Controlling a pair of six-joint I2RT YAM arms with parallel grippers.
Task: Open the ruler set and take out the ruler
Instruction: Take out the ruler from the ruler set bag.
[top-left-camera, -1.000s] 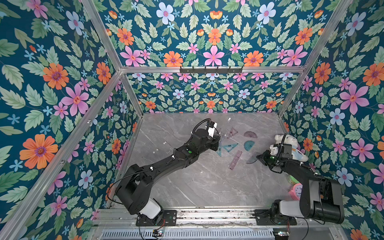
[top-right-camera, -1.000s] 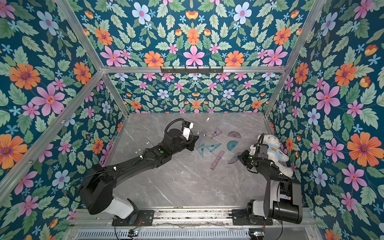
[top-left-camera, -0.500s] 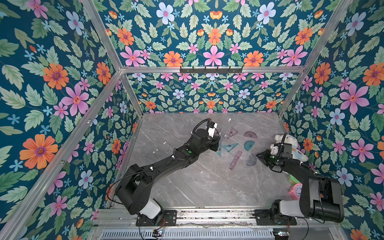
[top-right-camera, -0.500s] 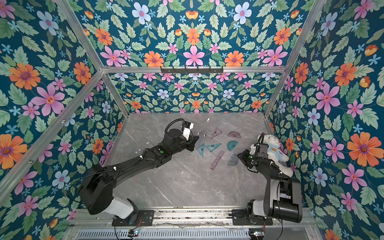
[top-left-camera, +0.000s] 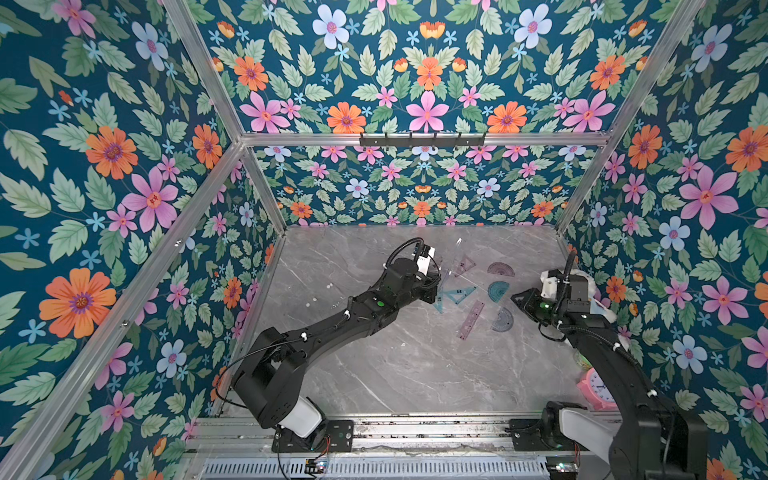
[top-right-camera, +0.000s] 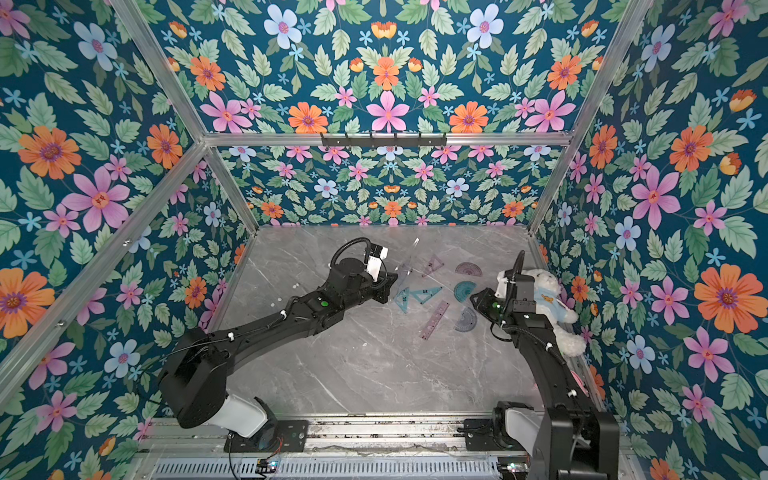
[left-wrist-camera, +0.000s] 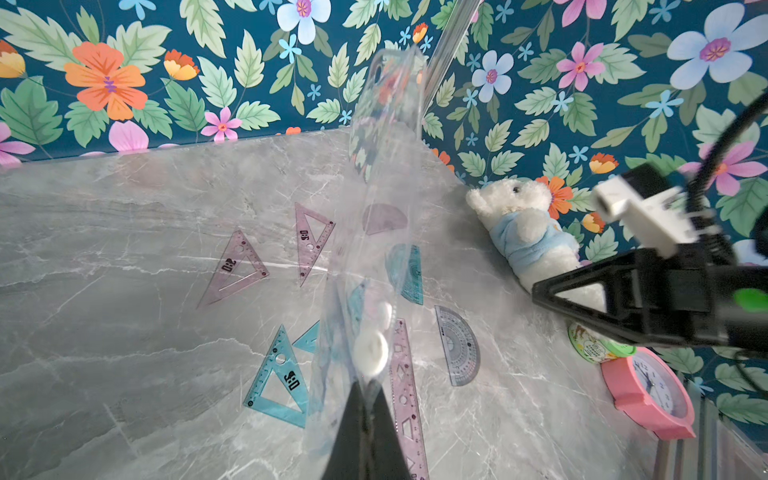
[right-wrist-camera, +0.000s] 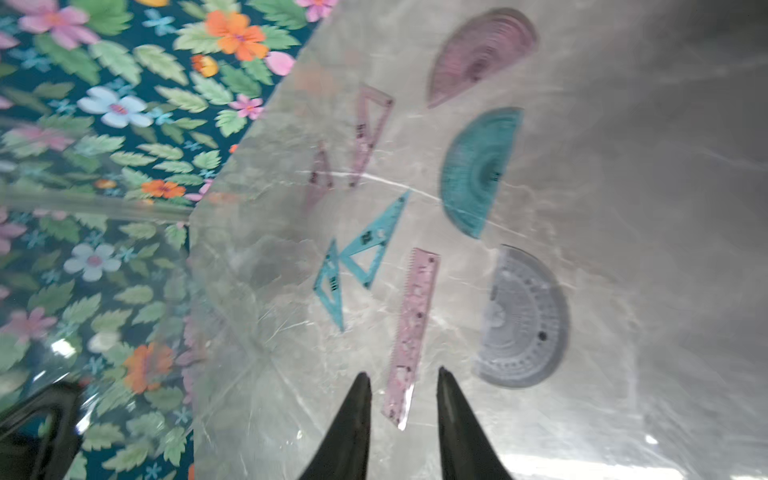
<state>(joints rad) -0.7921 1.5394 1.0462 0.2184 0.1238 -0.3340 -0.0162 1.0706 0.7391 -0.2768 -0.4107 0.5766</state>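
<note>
1. The left pincer is clenched on the bottom edge of the clear pouch, right below its white snap buttons. The pouch stands up from the tips, off the tabletop.
2. The right pincer is released, its jaws apart with nothing between them.
3. The pink ruler is out of the pouch and flat on the tabletop. It sits straight ahead of the right pincer, its near end lined up with the gap between the tips. Contact can't be told from the wrist view.
4. In a top view the right pincer hangs just beside the grey protractor, and the ruler lies just past that protractor.
5. Further out from the right pincer are the teal protractor, then the pink protractor.
6. Two teal set squares lie just beside the ruler, on the side toward the left pincer.
7. Two pink set squares sit beyond the teal ones, seen from the left pincer.
8. Behind the right pincer, by the wall, are a plush bear and a pink clock.
</note>
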